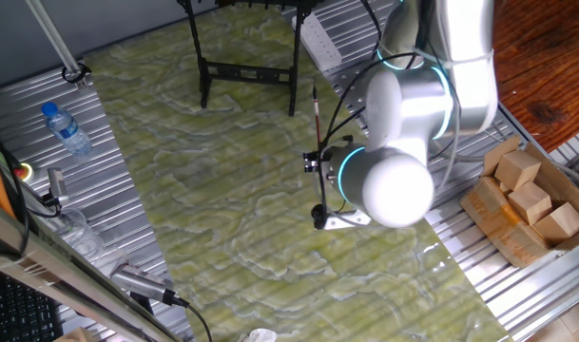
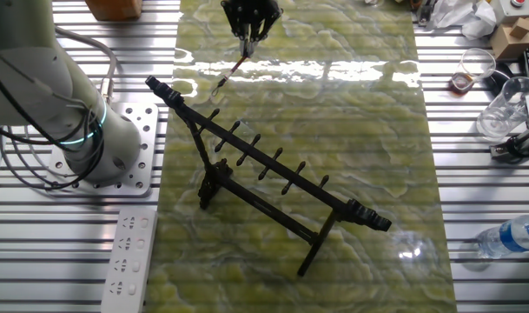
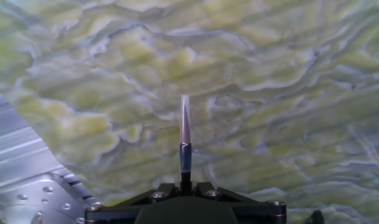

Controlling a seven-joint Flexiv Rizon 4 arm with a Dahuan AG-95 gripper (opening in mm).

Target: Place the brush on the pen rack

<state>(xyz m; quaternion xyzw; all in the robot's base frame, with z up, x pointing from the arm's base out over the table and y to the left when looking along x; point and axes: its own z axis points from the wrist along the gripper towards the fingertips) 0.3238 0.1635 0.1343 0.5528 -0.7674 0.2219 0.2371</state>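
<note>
From my remote seat I see the thin reddish-brown wooden brush clenched between the 2 black fingers of the arm's hand, which hangs over the far end of the green-and-white marbled worktop. In the hand view the brush sticks straight out from between the fingers, its pale tip pointing over the marbled surface. In one fixed view the brush shows as a slim, nearly upright stick beside the arm's silver joint. The black thin-barred metal pen rack stands on the worktop, well apart from the brush, its pegged crossbar running diagonally. A white power strip lies on the ribbed metal surface beside the worktop.
</note>
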